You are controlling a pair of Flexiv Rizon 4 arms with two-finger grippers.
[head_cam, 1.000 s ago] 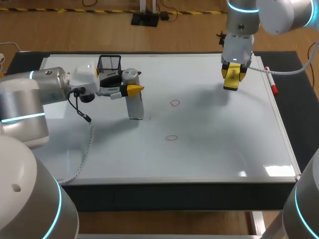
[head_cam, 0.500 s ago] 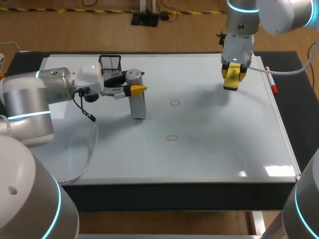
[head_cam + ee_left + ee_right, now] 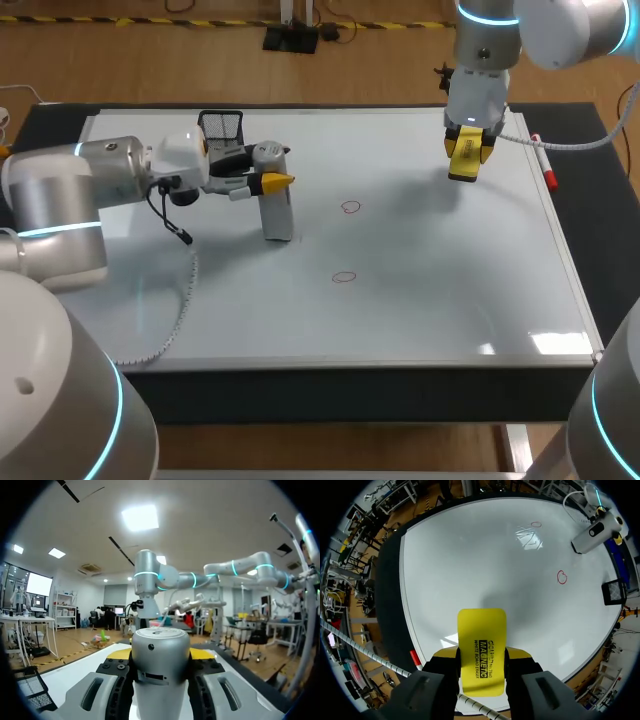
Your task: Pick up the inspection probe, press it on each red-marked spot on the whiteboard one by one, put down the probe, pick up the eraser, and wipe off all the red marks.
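Observation:
The grey inspection probe (image 3: 276, 210) is held upright above the whiteboard (image 3: 440, 290), left of the two red marks (image 3: 350, 207) (image 3: 344, 277). My left gripper (image 3: 262, 180) is shut on its upper part. In the left wrist view the probe's round cap (image 3: 160, 647) fills the space between the fingers of the left gripper (image 3: 161, 656). My right gripper (image 3: 468, 150) hangs above the board's far right, shut on the yellow eraser (image 3: 462, 172). The right wrist view shows the eraser (image 3: 481, 630) clamped in that gripper (image 3: 481, 657), with the marks (image 3: 562, 577) (image 3: 536, 524) and probe (image 3: 592, 532) far ahead.
A black mesh basket (image 3: 220, 125) stands at the board's back left, just behind the left gripper. A red marker pen (image 3: 543, 165) lies along the board's right edge. The probe's coiled cable (image 3: 180, 290) trails over the board's left part toward the front edge.
My left gripper has shifted a little to the right with the probe, mostly in the first half second. The right arm and eraser have not moved.

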